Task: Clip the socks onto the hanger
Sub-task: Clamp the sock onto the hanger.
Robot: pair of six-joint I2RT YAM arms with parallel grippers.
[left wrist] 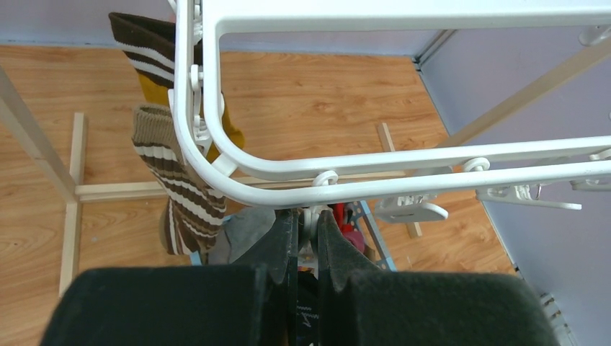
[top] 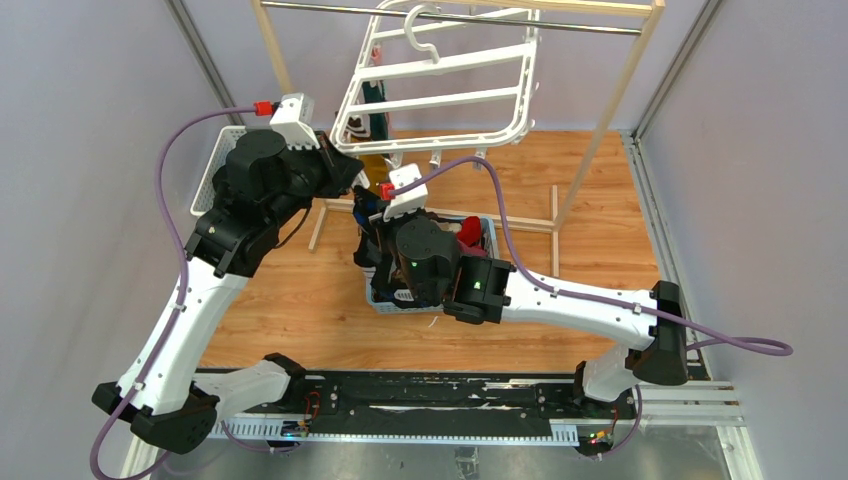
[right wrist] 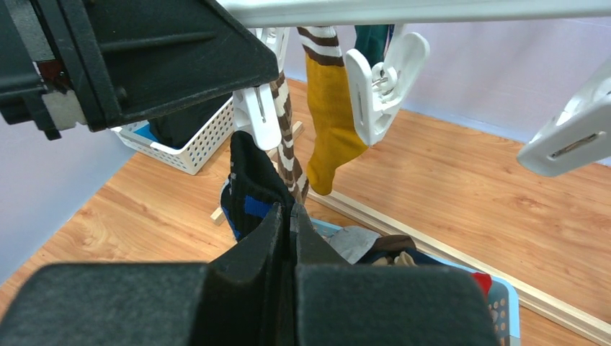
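Right wrist, blk knit sock (right wrist: 251, 180), prob. in clip (right wrist: 258, 119)

The white rectangular hanger (left wrist: 403, 162) and its small white clip (right wrist: 258, 119) are smooth glossy plastic, the brown-and-cream striped sock (left wrist: 189, 209) and black blue-patched sock (right wrist: 252, 176) matt knitted cloth.

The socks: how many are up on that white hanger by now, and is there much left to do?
Done: a brown-striped sock, a mustard sock and a teal one hang from the hanger. In hand: the left gripper pinches a clip while the right gripper holds a black sock up to it. Left: more socks lie in the blue basket.
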